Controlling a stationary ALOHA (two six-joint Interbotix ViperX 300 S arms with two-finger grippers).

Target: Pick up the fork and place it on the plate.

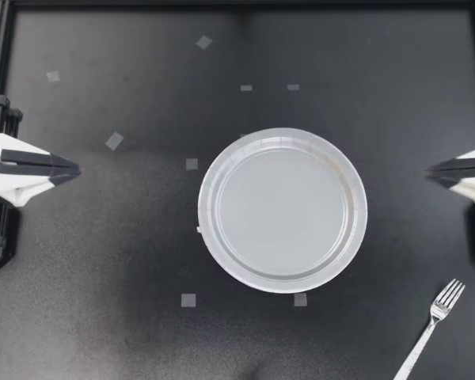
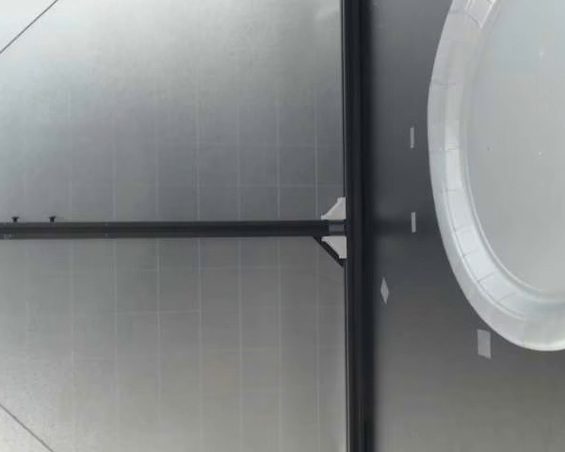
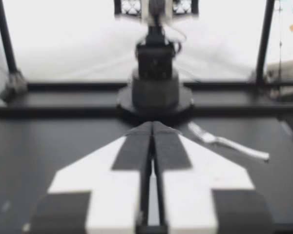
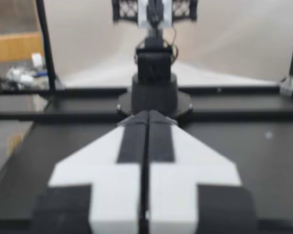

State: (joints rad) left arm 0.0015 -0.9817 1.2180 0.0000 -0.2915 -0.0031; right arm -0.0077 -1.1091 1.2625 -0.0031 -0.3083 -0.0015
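While off plate point(image 1: 283, 210), fork point(image 1: 428, 330) at R.

This looks like a robotics lab test cell. I stand at a matte black tabletop point(image 1: 103, 261) fenced by a black metal frame point(image 2: 354, 94), with small grey tape squares point(image 1: 114, 141) stuck on it. Plain pale panels point(image 2: 169, 113) lie beyond, and my right arm's black base point(image 3: 155, 92) stands at the opposite edge.

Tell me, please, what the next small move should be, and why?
Probably open my right end effector and move it toward the fork: it is shut and empty, and the fork lies on the table nearer that arm, off the plate.
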